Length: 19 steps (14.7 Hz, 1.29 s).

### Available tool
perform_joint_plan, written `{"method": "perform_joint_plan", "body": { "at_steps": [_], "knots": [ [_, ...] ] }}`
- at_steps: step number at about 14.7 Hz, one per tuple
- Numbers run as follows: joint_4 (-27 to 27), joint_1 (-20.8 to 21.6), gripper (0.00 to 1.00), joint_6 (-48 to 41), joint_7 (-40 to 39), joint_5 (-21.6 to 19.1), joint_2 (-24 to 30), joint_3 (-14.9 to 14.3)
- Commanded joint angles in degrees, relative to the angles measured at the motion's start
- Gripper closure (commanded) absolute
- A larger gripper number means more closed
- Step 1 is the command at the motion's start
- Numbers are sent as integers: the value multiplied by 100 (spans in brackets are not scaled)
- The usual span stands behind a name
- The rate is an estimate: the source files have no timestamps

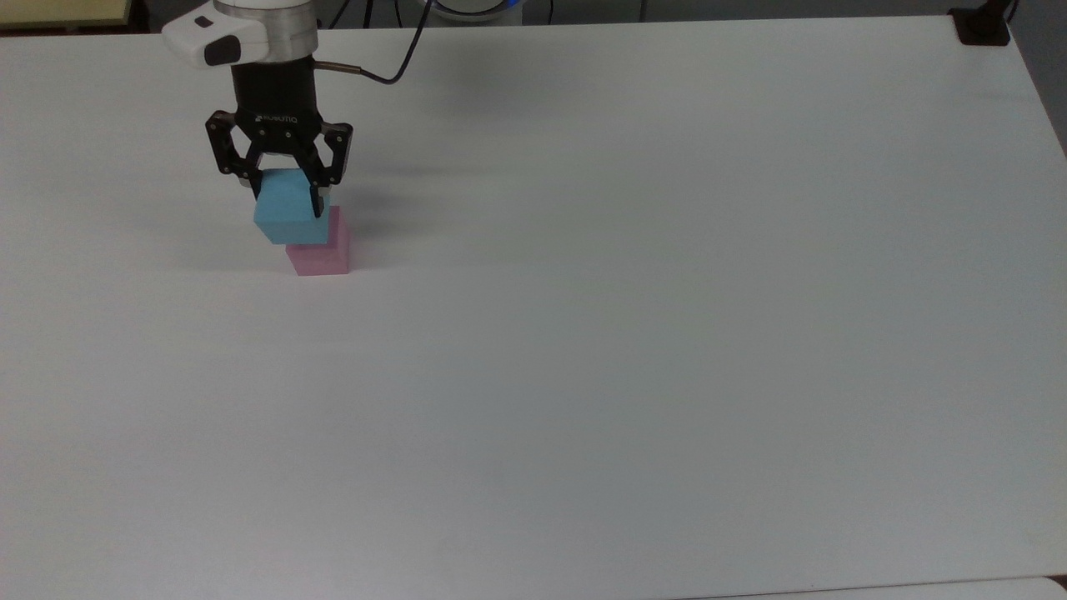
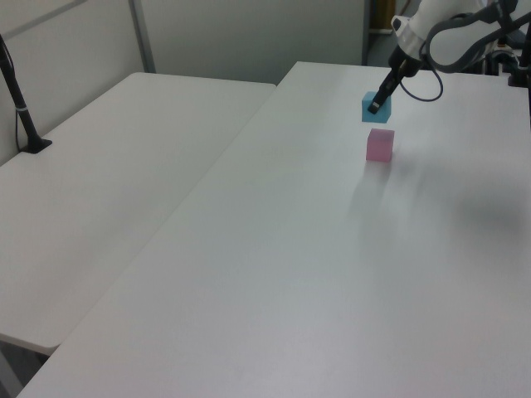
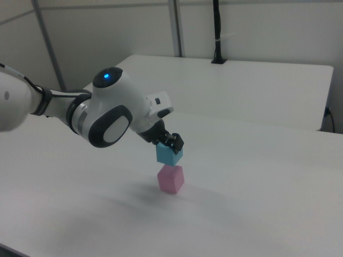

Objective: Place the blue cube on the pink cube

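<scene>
Hand in the top view's upper left pinches the blue cube from above, leaving its underside free for stacking. It hangs over the pink cube, a gap visible in the left view, slightly offset; surface otherwise bare.

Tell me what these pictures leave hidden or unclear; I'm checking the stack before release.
- Pink cube: in the top view, its upper left part is covered by the blue cube.
- Blue cube: the gripper fingers cover parts of its sides in the top view; in the right view the gripper hides its top.
- Arm: cut off by the top view's upper edge.
- Exact centring of blue over pink: cannot be settled.
</scene>
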State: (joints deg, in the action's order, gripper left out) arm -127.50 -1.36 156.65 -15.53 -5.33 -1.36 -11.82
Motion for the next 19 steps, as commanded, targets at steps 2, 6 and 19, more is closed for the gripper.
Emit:
{"method": "perform_joint_plan", "body": {
  "at_steps": [2, 6, 19],
  "knots": [
    [-249, 75, 90, -20, -178, -83, 93, -48],
    [-249, 66, 63, -20, -283, -74, -92, -48],
    [2736, 329, 0, -5552, 1805, 715, 215, 319]
  ]
}}
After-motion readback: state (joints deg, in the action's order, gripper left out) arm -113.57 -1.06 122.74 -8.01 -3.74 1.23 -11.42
